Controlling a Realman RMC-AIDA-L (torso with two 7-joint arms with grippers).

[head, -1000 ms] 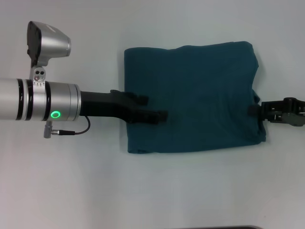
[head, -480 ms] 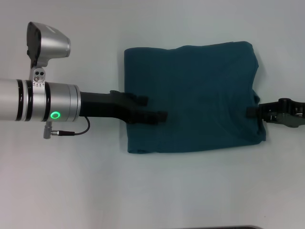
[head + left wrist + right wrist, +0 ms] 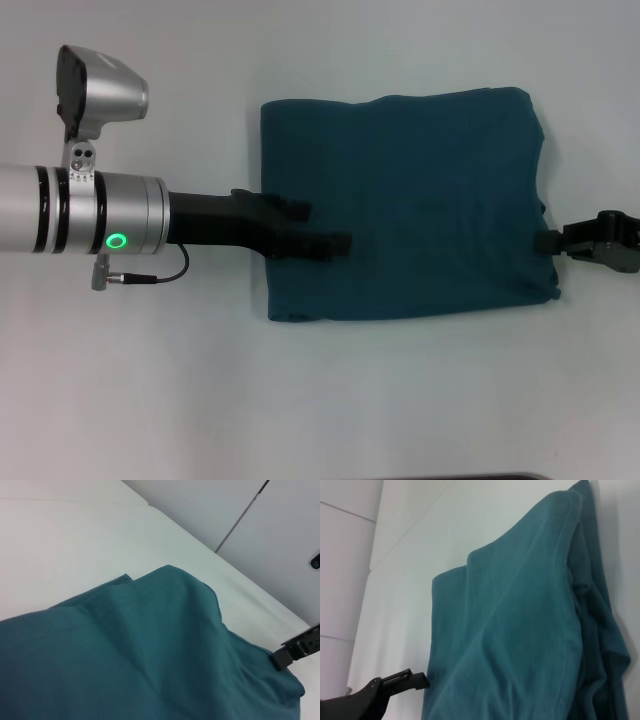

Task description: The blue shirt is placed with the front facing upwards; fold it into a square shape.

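Head view: the blue shirt (image 3: pixel 400 205) lies folded nearly square on a white table (image 3: pixel 150 380). The left end effector (image 3: pixel 322 243), fingers open, hovers over the shirt's left part; the right end effector (image 3: pixel 553 241) touches the opposite edge (grip unclear). A dragging finger could undo the fold. Wrist views: pale wall panels (image 3: pixel 280 525) beyond the shirt.

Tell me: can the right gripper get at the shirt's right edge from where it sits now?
Probably yes. The right gripper sits right at the shirt's right edge, with bare table around it and nothing between. The left gripper hovers over the far side.
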